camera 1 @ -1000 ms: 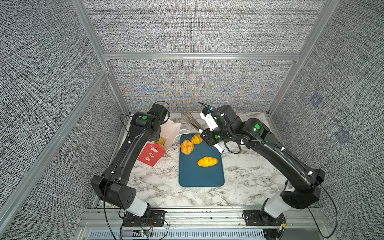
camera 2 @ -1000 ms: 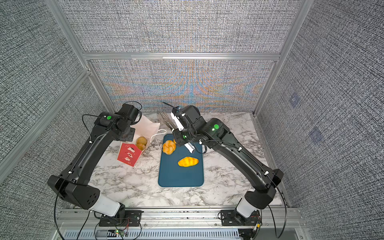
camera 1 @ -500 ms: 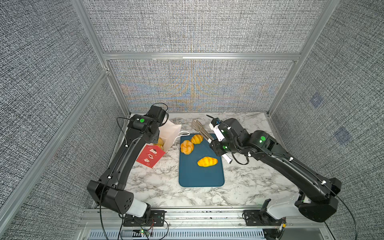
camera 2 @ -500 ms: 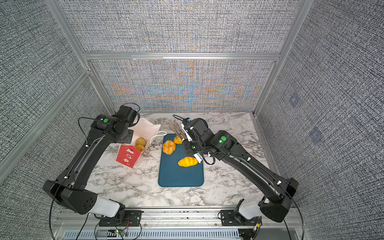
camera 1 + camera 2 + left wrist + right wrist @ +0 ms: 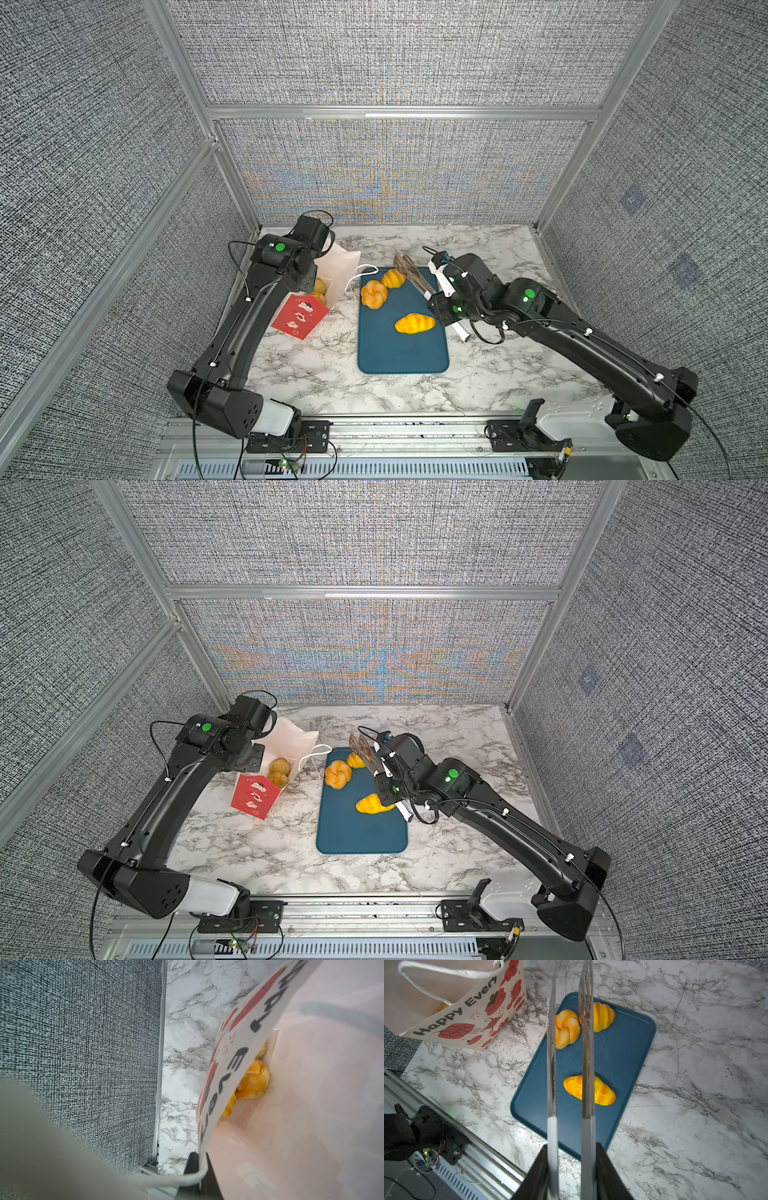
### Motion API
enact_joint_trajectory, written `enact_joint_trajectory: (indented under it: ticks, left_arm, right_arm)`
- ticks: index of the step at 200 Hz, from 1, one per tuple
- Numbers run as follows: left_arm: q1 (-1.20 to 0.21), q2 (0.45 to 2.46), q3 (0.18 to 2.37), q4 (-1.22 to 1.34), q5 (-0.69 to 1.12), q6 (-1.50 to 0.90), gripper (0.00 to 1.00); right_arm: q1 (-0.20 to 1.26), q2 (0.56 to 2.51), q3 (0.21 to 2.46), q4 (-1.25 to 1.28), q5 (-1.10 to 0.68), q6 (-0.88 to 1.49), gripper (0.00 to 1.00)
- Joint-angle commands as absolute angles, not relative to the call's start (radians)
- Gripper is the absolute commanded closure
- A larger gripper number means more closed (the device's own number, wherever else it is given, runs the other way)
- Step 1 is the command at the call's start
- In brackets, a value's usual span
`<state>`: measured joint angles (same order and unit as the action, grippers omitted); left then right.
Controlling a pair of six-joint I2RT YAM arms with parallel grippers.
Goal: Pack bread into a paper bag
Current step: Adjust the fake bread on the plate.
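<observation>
The paper bag point(image 5: 254, 796) stands at the left with its mouth held open; its printed white front point(image 5: 467, 1022) faces the tray. At least three pieces of bread point(image 5: 279, 766) lie inside it, also seen in the left wrist view point(image 5: 254, 1082). My left gripper point(image 5: 198, 1165) is shut on the bag's rim beside a cord handle. Three more pieces of bread lie on the blue tray point(image 5: 401, 357): a knot roll point(image 5: 374, 294), a croissant point(image 5: 393, 278) and a ridged roll point(image 5: 414, 323). My right gripper point(image 5: 570, 1151) is shut on metal tongs point(image 5: 586, 1043), which hang open and empty above the tray.
The marble table point(image 5: 498, 374) is walled in by grey panels at the back and both sides. A metal rail point(image 5: 374, 428) runs along the front edge. The bag's loose cord handle point(image 5: 361, 272) hangs toward the tray's back left corner.
My right arm has drawn the tongs away from the bag, to the right and toward the front, over the tray. The left arm still holds the bag and has barely shifted.
</observation>
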<state>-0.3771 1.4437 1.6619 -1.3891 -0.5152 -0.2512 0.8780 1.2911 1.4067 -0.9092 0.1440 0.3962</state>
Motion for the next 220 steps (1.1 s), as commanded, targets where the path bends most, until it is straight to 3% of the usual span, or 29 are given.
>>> enact_joint_trajectory:
  ticks: [1,138,220]
  left_arm:
    - [-0.377,1.440,1.663,-1.384,-0.500,-0.250,0.98]
    - [-0.380,1.451,1.664,-1.376,-0.483,-0.250,0.98]
    - [-0.380,1.456,1.672,-1.379,-0.487,-0.252,0.98]
  right_arm:
    - [0.882,1.269,1.363,-0.864,0.143,0.422,0.66]
    - [0.894,1.244,1.293,-1.009,0.281,0.252,0.66]
    - [0.899,1.272,1.303,-1.044,0.203,0.247,0.66]
